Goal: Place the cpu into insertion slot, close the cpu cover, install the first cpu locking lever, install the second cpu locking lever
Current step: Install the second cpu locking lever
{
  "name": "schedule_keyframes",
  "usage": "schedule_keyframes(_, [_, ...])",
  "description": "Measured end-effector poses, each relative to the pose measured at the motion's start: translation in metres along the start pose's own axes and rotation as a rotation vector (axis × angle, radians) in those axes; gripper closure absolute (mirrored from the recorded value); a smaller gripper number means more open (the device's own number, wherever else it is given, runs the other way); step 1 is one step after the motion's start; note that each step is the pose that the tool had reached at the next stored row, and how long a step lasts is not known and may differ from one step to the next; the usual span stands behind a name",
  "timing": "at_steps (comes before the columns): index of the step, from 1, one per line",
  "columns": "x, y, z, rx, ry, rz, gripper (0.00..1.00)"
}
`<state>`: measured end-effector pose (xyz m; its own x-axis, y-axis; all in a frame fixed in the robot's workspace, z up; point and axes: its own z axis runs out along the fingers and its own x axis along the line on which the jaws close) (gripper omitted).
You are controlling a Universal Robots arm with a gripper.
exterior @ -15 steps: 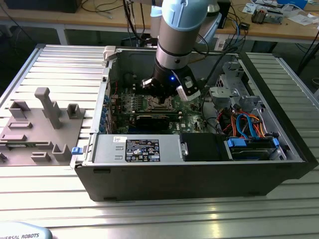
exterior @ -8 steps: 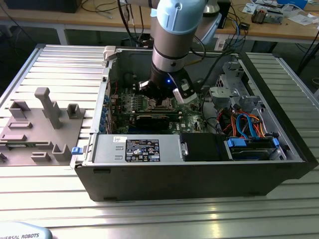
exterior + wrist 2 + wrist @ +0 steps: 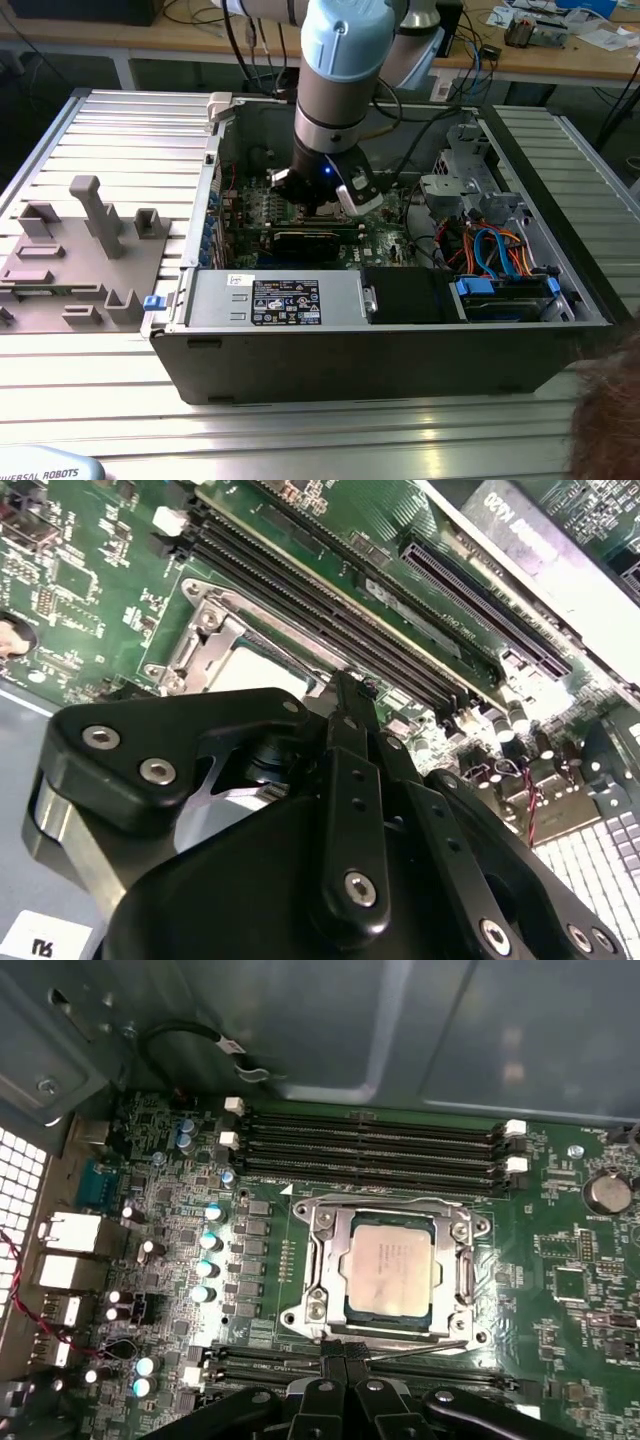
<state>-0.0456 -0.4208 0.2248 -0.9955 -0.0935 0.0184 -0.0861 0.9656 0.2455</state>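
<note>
Two steps look done, judging from first wrist view: cpu [image 3: 391, 1270] seated in slot, cpu cover [image 3: 325, 1260] closed flat around it, chip showing thru the window. Socket sits approx board centre, memory slots [image 3: 370, 1150] at its 12 o'clock. Thin lever [image 3: 420, 1351] lying along socket's 6 o'clock edge; can't tell if hooked, so both levers prob. still to do. Gripper [image 3: 345, 1362] down at that same edge, fingers [image 3: 332, 1355] together, tips right by the lever, clamped on nothing visible. Exterior view: arm reaching into open case [image 3: 400, 340] on bench [image 3: 120, 130].
</note>
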Motion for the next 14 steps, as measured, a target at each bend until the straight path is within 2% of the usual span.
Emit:
schedule_keyframes(4, [0.0030,-0.0013,0.0064,0.0001,0.0000,0.000,0.89])
schedule_keyframes(14, [0.0065,-0.0032,0.0154,0.0000,0.0000,0.000,0.89])
